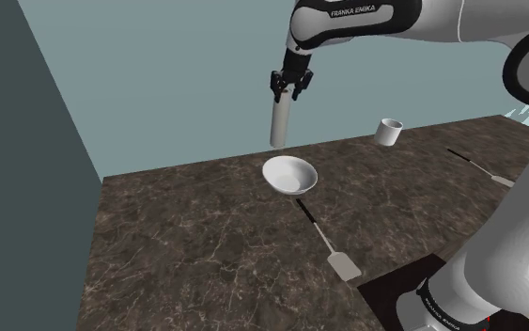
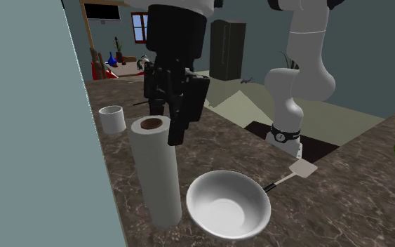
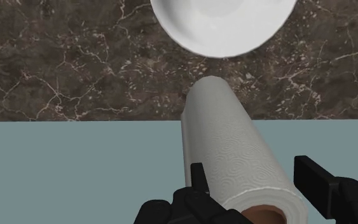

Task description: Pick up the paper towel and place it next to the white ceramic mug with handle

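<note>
Over marbled countertop [image 1: 206, 254], claw [image 1: 291, 91] holds towel [image 1: 280, 124] beside wall [image 1: 159, 85].

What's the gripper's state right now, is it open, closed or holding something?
Gripper: closed on the paper towel roll, with one black finger pressed against each side of its upper end.

The white, glossy Franka arm [image 1: 497, 273] was built of rounded, tubular links, with dark grey bands marking its joints. A black collar [image 1: 356, 13] near the wrist bore "FRANKA EMIKA" in small white capitals. A black ring [image 1: 438, 308] around the foot carried white lettering that could not be read. The all-black two-finger gripper [image 1: 289, 92] was matte and angular, with boxy knuckles and flat, slab-like black fingers [image 3: 320, 184] with squared ends.
</note>
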### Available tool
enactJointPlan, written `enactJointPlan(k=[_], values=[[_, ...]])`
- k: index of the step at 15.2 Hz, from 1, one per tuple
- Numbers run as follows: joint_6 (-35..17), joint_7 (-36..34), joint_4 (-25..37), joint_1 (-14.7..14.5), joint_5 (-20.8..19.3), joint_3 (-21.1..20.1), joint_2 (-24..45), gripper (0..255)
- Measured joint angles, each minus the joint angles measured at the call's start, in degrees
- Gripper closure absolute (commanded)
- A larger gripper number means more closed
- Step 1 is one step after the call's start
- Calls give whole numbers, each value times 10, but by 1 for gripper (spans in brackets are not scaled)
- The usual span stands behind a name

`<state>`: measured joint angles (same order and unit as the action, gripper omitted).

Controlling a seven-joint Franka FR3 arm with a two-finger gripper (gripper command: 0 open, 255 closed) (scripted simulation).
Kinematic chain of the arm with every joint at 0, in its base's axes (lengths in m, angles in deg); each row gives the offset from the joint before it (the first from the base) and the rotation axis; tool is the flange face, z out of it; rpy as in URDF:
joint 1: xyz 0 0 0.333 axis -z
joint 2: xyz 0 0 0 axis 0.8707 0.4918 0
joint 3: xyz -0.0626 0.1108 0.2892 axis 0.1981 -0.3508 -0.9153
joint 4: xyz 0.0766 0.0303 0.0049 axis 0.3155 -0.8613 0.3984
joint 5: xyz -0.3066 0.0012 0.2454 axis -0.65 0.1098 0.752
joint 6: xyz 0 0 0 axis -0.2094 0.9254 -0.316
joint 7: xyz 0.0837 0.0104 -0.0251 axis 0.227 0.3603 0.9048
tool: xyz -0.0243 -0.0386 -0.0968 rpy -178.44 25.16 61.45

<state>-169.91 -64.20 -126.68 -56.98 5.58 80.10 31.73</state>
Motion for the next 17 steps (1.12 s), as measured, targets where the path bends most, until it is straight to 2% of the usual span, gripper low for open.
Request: enactJointPlan(k=[17], values=[[137,9,155,1,2,1,18,255]])
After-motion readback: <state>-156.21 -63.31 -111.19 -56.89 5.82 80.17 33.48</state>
